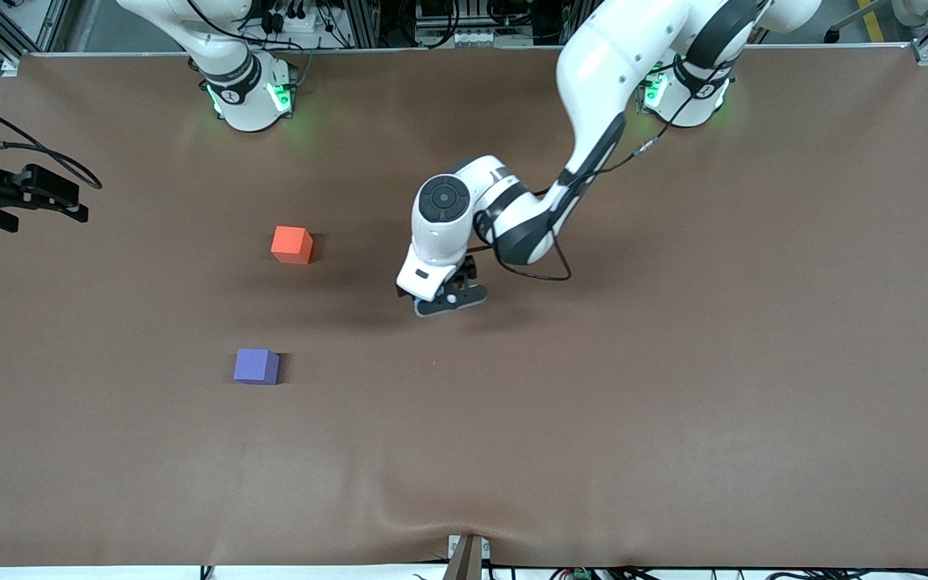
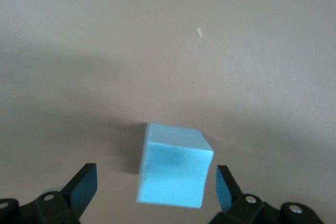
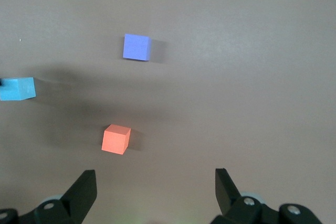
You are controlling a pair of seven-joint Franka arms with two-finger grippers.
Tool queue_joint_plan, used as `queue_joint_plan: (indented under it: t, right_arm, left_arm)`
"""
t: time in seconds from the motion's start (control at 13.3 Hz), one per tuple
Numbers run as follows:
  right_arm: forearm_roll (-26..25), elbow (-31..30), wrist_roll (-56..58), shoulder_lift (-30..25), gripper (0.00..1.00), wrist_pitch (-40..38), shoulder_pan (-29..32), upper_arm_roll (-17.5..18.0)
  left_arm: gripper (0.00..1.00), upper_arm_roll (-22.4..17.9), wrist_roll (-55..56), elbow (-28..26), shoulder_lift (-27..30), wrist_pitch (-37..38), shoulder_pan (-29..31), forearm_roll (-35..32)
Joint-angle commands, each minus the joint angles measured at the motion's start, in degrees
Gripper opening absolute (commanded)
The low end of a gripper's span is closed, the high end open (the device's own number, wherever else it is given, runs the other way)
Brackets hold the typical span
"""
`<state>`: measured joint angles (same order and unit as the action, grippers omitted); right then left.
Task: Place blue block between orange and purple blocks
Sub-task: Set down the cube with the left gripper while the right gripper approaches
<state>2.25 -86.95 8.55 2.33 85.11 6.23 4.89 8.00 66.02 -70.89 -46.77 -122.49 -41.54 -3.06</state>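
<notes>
Left gripper [image 2: 155,187] mid-surface, jaws open above blue block [image 2: 173,166]. Orange block [image 1: 292,244], purple block [image 1: 256,366] toward right arm's end. Right gripper [image 3: 155,187] waiting, jaws open.

Matt foam-like blue block [image 2: 173,166], matt brown table cover [image 1: 673,362], glossy white arm shells [image 1: 601,72]

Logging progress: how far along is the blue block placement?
Early. The left gripper is open above the blue block, not gripping. The orange block and purple block sit apart, gap unfilled. The right gripper waits, open. Grasp, carry and placement remain.
</notes>
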Motion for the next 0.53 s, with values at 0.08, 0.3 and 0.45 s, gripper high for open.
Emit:
queue_joint_plan:
  t: [0.08, 0.3, 0.45]
  right_arm:
    - [2.3, 0.91, -0.03, 2.93, 1.0, -0.04, -4.8, 0.74]
    - [8.02, 0.91, -4.65, 8.81, 1.0, 5.91, -10.25, 0.65]
    - [8.55, 1.26, -12.38, 13.64, 1.0, 12.33, -15.6, 0.74]
  left_arm:
    - [1.0, -0.09, -16.31, -3.47, 15.98, 14.51, 7.94, -0.99]
    - [1.0, -0.09, -18.03, -3.73, 21.44, 23.92, 15.42, -0.98]
    - [1.0, -0.18, -18.9, -3.65, 24.51, 29.3, 18.85, -1.25]
